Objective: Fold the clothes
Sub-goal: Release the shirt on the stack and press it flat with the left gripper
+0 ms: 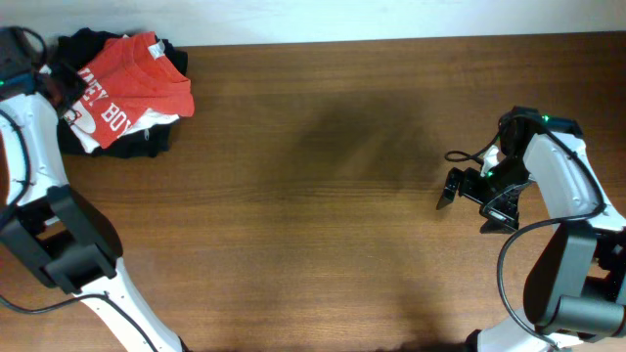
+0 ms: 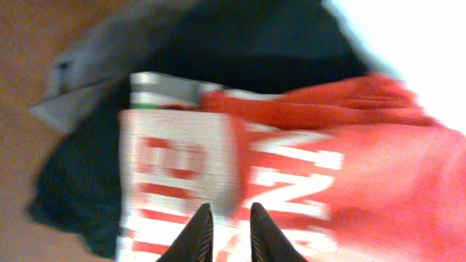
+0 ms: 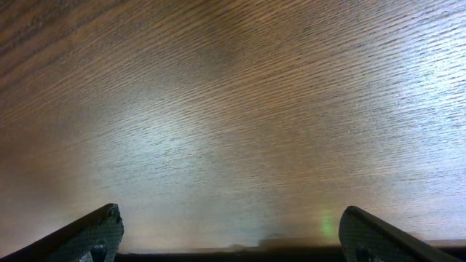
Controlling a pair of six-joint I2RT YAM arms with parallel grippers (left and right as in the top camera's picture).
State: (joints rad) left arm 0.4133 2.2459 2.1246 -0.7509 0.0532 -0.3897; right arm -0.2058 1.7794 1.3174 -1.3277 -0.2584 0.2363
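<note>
The clothes are a red-orange T-shirt with white block lettering, lying crumpled at the far left corner of the desk; it sits on top of a small heap, loosely bunched rather than spread flat, with its lettered chest turned upward; black garments show under and around it, and a white garment with red print pokes out at the side nearer the left arm. In the left wrist view the shirt fills the right half of the picture, its white letters large and blurred; the white garment lies just beside it, touching, with the black garments behind.

The left arm reaches up along the left edge of the desk to the heap; its end effector points down at the seam where the shirt meets the white garment; the two fingers stand close together with only a narrow slit between them, and I cannot tell whether any cloth is pinched there. The right arm is folded in at the right side of the desk, well apart from the heap; its end effector hangs low over bare wood, its fingers spread wide, holding nothing.
</note>
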